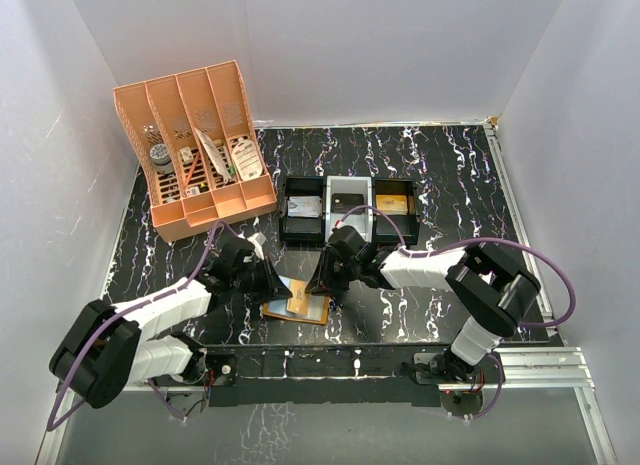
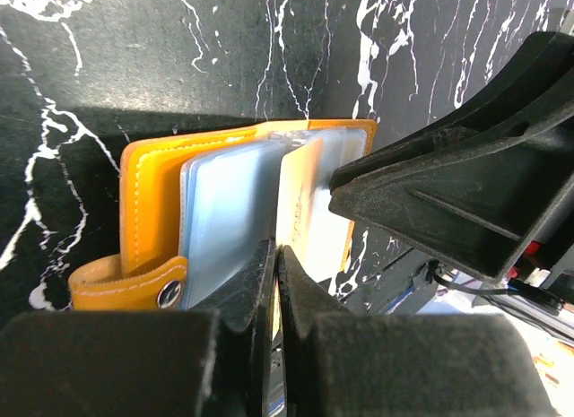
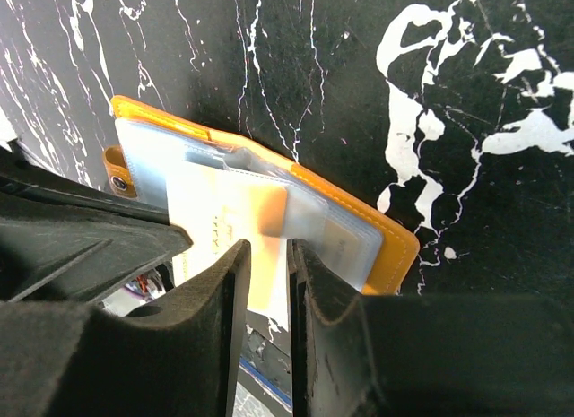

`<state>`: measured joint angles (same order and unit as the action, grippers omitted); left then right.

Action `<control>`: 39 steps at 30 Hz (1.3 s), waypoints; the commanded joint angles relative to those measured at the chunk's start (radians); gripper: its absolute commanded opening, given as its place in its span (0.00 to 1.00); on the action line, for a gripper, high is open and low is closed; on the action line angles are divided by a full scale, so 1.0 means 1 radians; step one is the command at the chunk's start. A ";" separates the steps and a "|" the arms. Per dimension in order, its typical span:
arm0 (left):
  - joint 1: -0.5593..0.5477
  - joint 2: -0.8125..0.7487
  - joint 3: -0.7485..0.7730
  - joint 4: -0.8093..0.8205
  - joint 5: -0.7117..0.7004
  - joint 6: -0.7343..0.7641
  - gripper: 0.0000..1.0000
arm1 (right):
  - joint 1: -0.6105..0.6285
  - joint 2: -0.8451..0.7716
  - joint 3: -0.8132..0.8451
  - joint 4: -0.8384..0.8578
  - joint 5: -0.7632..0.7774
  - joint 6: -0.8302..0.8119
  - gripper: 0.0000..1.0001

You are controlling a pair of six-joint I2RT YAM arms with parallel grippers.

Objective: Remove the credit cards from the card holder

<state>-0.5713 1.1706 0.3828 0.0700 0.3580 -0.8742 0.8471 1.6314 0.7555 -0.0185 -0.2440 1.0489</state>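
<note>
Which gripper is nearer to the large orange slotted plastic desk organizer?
Left. The left gripper is at the left edge of the small flat orange card holder, on the organizer side; the right gripper is at its right edge, farther away.

Left end effector, closed, pinches the open holder's protruding tan card; right end effector meets the same card.

left arm, right arm: white links, black joints | cables: purple | end effector fingers: black
</note>
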 commanded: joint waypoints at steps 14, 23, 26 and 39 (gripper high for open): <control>0.004 0.047 0.036 0.049 0.093 0.051 0.00 | 0.003 -0.047 -0.002 0.285 -0.154 0.043 0.30; 0.005 0.011 0.025 -0.004 0.049 0.041 0.05 | 0.003 -0.014 -0.039 0.046 0.009 0.055 0.29; 0.004 0.024 0.018 0.031 0.079 0.039 0.10 | 0.003 -0.011 -0.054 0.028 0.023 0.056 0.29; 0.004 0.063 -0.002 0.095 0.142 0.009 0.00 | 0.002 -0.025 -0.076 0.033 0.044 0.062 0.28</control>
<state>-0.5713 1.2804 0.3798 0.1944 0.5064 -0.8696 0.8494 1.6241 0.7086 0.0631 -0.2604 1.1286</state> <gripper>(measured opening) 0.026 0.278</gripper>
